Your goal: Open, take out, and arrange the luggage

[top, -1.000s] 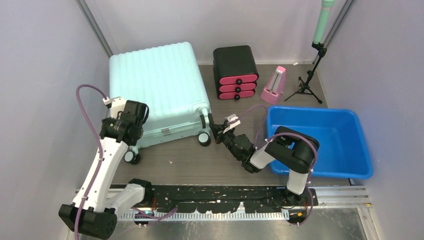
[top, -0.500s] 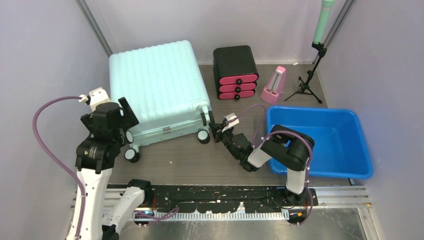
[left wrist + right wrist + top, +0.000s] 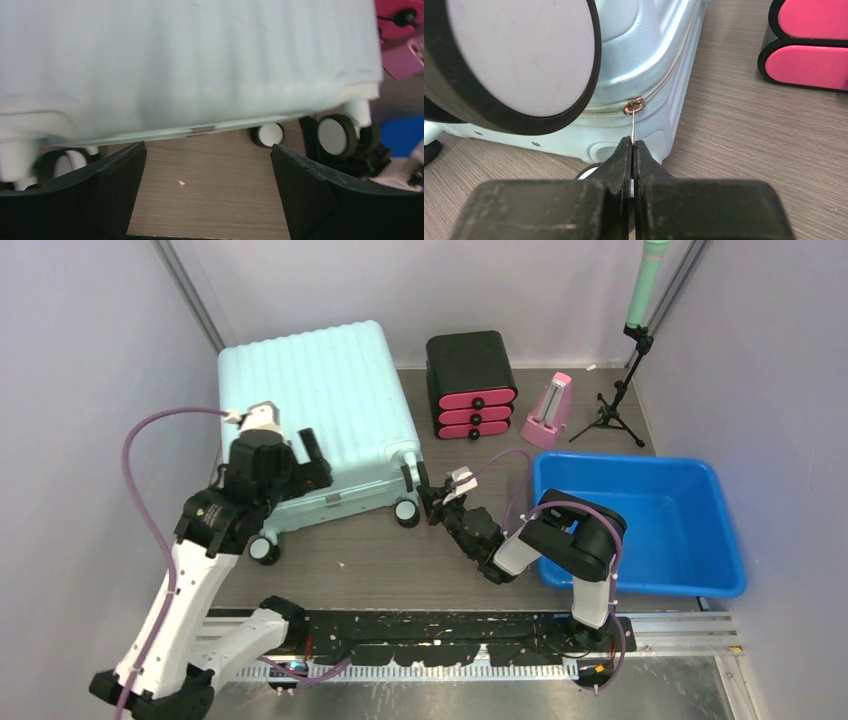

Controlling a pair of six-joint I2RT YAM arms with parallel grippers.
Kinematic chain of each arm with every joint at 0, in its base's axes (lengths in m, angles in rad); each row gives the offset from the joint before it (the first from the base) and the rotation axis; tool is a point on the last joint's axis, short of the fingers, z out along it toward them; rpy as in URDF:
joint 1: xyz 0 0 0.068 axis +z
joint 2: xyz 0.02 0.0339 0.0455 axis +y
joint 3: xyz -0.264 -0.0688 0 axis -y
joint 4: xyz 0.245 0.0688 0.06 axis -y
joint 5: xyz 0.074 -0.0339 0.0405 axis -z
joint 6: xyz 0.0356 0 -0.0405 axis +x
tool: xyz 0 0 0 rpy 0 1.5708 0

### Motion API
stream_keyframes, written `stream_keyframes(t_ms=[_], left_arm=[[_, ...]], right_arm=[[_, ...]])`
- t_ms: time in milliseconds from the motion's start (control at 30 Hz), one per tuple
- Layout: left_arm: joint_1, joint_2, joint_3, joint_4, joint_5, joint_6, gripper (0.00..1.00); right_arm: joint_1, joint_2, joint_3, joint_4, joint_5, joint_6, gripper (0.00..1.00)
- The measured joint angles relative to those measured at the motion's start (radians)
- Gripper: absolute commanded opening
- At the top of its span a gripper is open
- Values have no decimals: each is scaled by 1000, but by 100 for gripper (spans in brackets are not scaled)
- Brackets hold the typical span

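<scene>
mint suitcase (image 3: 320, 405) lying flat and shut in the upper left of the overhead shot, right gripper (image 3: 633, 145) pinched on its thin zipper pull (image 3: 634, 106) by the lower-right wheel (image 3: 514, 60), left gripper (image 3: 207, 149) spread wide over the near edge, drawer box (image 3: 471, 385) beside it, blue tub (image 3: 640, 461) lower right
</scene>
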Motion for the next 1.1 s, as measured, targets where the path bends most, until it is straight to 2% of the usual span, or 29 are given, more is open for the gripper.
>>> stream_keyframes(t_ms=[200, 333, 533, 733, 1100], left_arm=[[-397, 113, -2, 81, -135, -88, 100], [-531, 264, 55, 108, -209, -129, 96], [-576, 377, 72, 198, -275, -169, 87], [-576, 411, 71, 267, -356, -265, 90], [-584, 500, 52, 296, -364, -376, 83]], right_arm=[[0, 0, 1, -2, 3, -1, 0], [0, 0, 2, -3, 6, -2, 0], [1, 0, 2, -4, 6, -3, 0], [1, 0, 2, -4, 6, -3, 0], [1, 0, 2, -5, 8, -3, 0]])
